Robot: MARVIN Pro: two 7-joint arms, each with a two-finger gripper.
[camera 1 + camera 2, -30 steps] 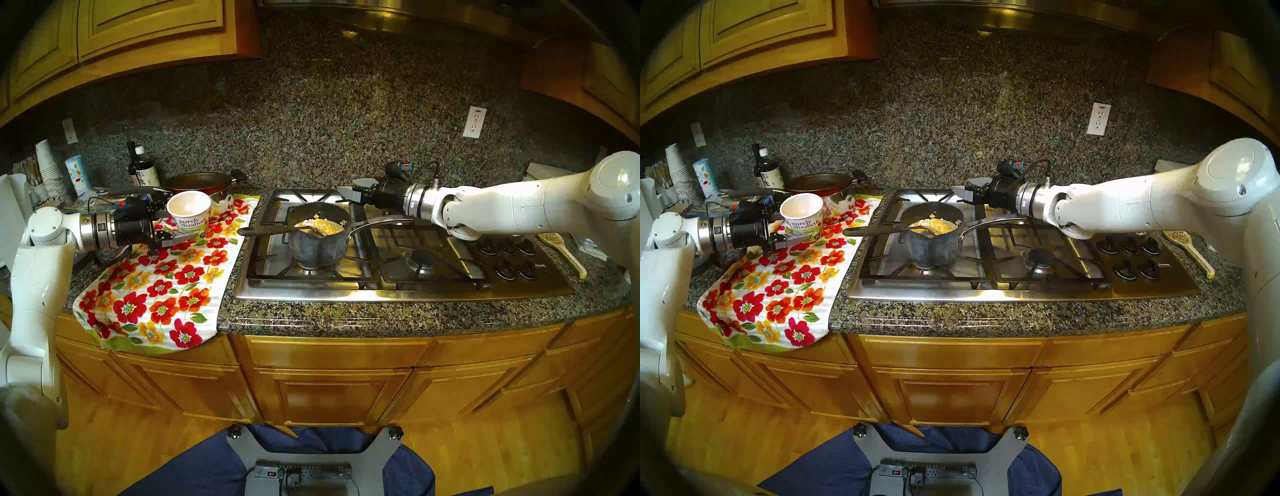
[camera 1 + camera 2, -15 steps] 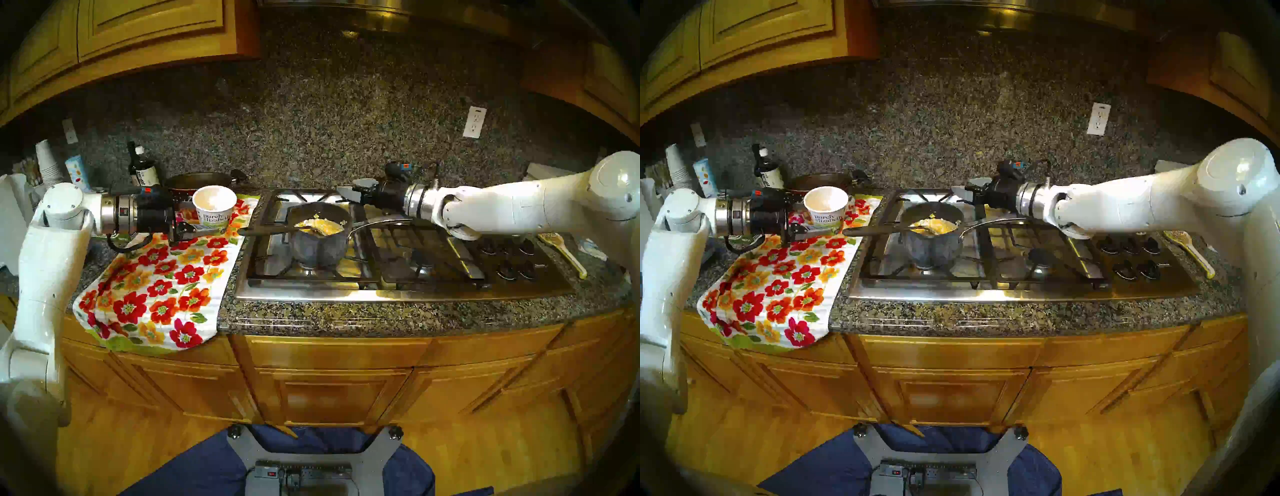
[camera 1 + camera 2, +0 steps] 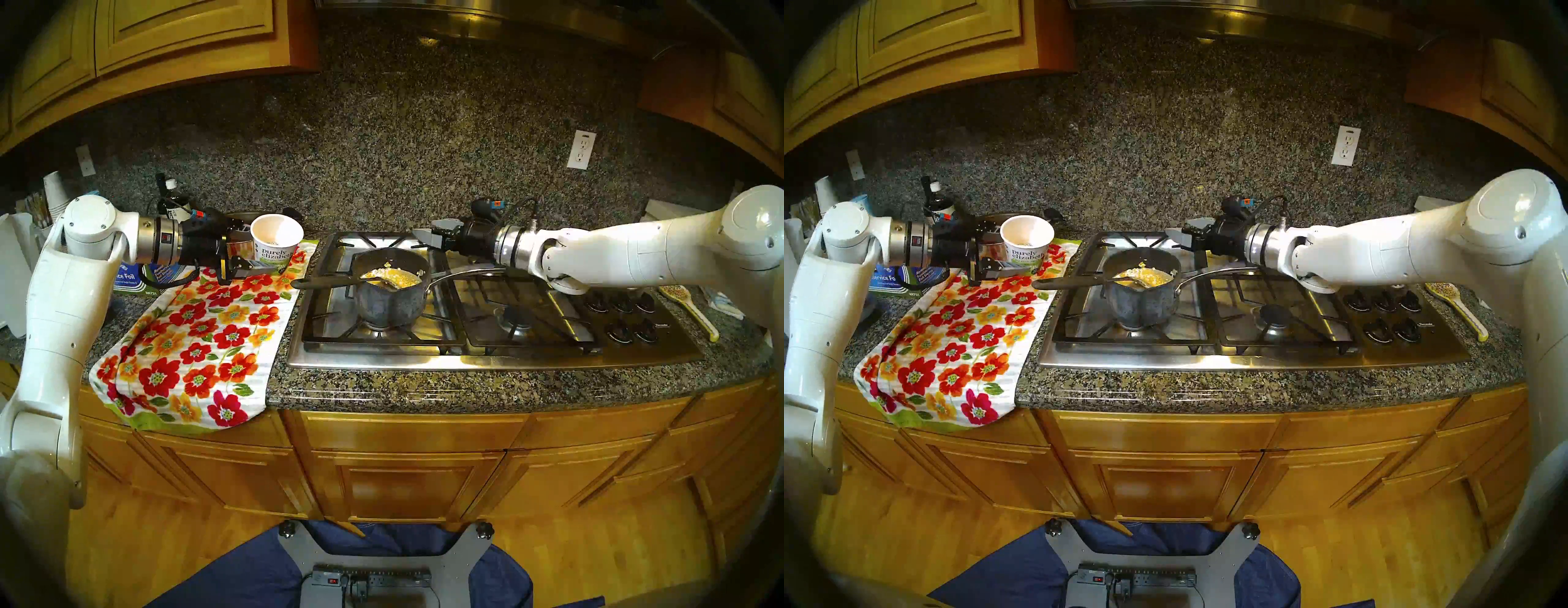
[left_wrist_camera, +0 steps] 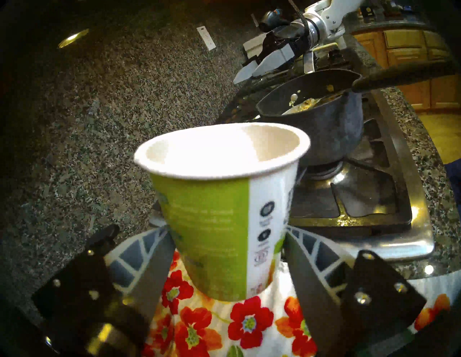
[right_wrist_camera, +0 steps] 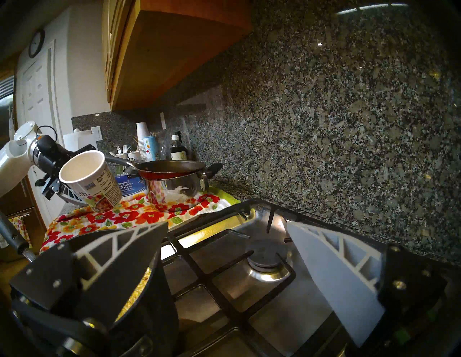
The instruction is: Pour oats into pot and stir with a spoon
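My left gripper point(image 3: 271, 257) point(image 4: 224, 231) is shut on the white and green "purely elizabeth" cup point(image 3: 275, 248) point(image 4: 219, 212), held slightly tilted low over the floral towel, left of the stove. What shows of its inside is white. The dark grey pot point(image 3: 390, 293) point(image 3: 1140, 297) stands on the front left burner with yellow oats point(image 3: 396, 276) in it. The spoon point(image 3: 326, 282) lies in the pot, its black handle sticking out to the left. My right gripper point(image 3: 428, 233) point(image 5: 225, 224) hangs open and empty behind the pot, over the back burner.
The floral towel point(image 3: 203, 339) covers the counter left of the stove. A red frying pan point(image 5: 172, 172) sits on a steel pot point(image 5: 174, 192) behind the cup. A foil box point(image 3: 135, 280), a bottle point(image 3: 169, 199) and stacked cups point(image 3: 55, 191) crowd the back left. A yellow spoon-shaped piece point(image 3: 687, 305) lies right of the knobs point(image 3: 623, 314).
My left arm has carried the cup to the right and farther back, closer to the stove. The right arm, the pot and the spoon have stayed in place.
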